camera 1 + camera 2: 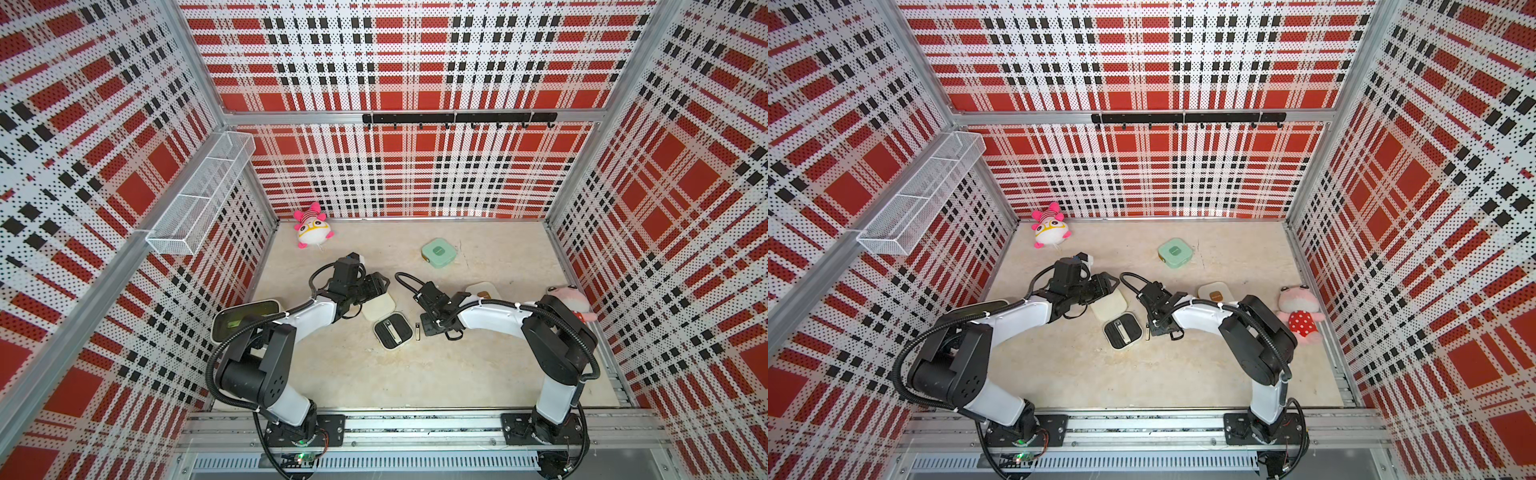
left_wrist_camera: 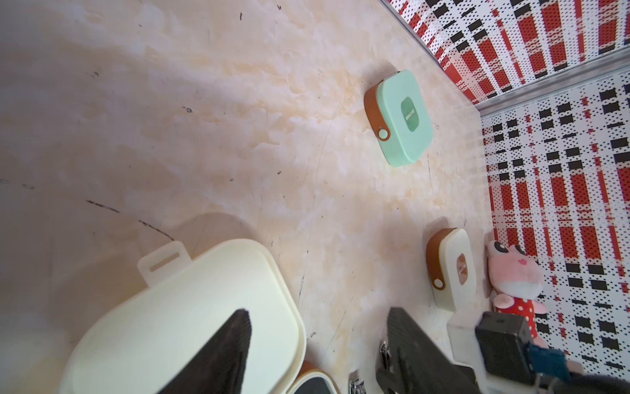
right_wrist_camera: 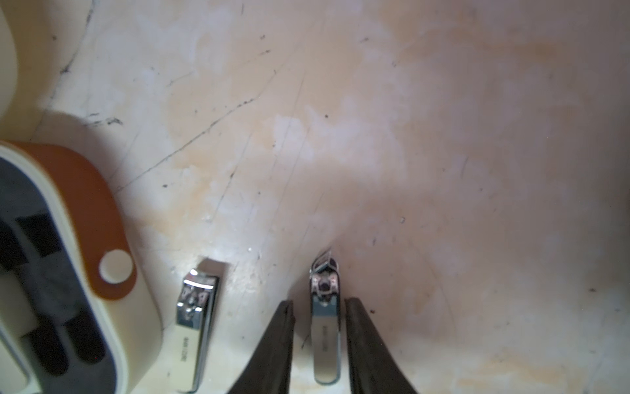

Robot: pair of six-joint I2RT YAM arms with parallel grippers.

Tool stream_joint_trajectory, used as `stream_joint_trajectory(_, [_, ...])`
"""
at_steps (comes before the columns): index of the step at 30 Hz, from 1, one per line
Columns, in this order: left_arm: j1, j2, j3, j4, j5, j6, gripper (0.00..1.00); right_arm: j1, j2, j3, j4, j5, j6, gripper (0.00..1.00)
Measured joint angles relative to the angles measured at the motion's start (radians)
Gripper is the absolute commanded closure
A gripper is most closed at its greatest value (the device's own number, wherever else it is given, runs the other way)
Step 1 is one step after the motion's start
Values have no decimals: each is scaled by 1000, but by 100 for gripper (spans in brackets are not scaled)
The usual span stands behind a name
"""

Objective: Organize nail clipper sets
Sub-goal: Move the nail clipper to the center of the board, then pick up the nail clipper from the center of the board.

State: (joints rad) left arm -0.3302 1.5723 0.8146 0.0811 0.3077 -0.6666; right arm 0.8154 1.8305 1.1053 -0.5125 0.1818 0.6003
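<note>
Right gripper [image 3: 320, 302] straddles a loose clipper [image 3: 325, 336], jaws released and touching nothing. The clipper lies lengthwise between the fingers [image 3: 272, 348]. The open case [image 3: 143, 327] sits just beside, toward the table's [image 3: 426, 136] left edge.

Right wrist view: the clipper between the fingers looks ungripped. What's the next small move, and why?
Probably close the right gripper on the clipper: it lies on the table between open jaws, a gap either side, so nothing is held. The open case stands close by, with empty tray slots.
</note>
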Motion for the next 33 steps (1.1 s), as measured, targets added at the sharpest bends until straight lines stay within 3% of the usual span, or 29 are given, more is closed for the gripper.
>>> stream_joint_trajectory(18, [-2,0,0,1,0,-2,32,-26,67,119,-75,-21,-9,68])
stream_joint_trajectory(33, [4,10,0,9,4,-3,32,-31,76,118,-76,-42,-13,84])
